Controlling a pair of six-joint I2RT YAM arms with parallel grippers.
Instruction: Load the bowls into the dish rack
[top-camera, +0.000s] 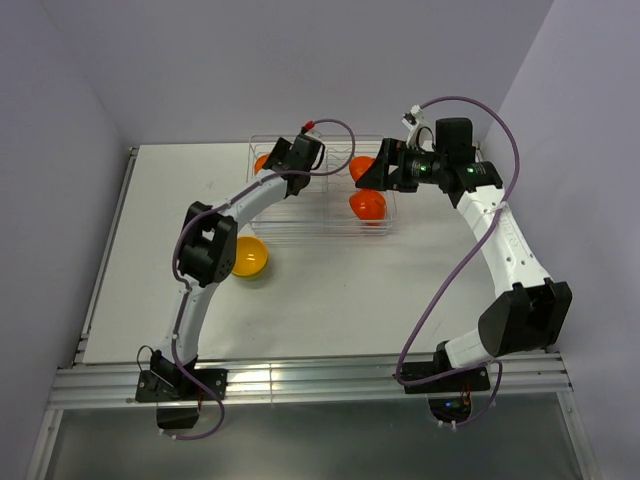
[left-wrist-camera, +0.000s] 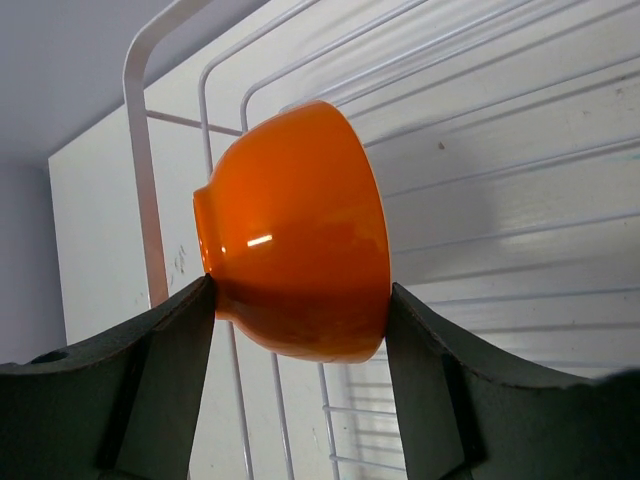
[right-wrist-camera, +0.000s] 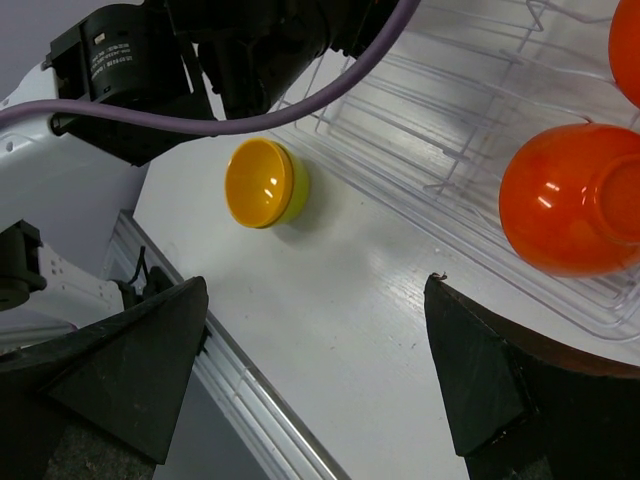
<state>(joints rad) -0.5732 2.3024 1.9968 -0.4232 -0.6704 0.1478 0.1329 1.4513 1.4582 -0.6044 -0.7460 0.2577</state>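
A: While you're watching from above, the table (top-camera: 330, 300) is carrying the clear dish rack (top-camera: 300, 238) toward its far side.
B: Arms?
A: Your left arm (top-camera: 215, 240) is bending in over the rack's left end. Your right arm (top-camera: 500, 230) is hanging over its right end.
B: Bowls?
A: One red-orange bowl (top-camera: 367, 204) is sitting in the rack's right part, near the front. A second red-orange bowl (top-camera: 358, 168) is sitting just behind it, right by the right gripper. The yellow bowl (top-camera: 250, 257) is lying on the table outside the rack, off its front left corner, beside your left elbow.
B: Jaws?
A: Your left gripper (left-wrist-camera: 300, 292) is clamping the orange bowl (left-wrist-camera: 295, 235) on its side above the rack's ribs, with the fingers (left-wrist-camera: 170, 350) pressing on foot and rim. Your right gripper (right-wrist-camera: 310, 350) is standing with jaws spread wide and empty, over the rack's right part.
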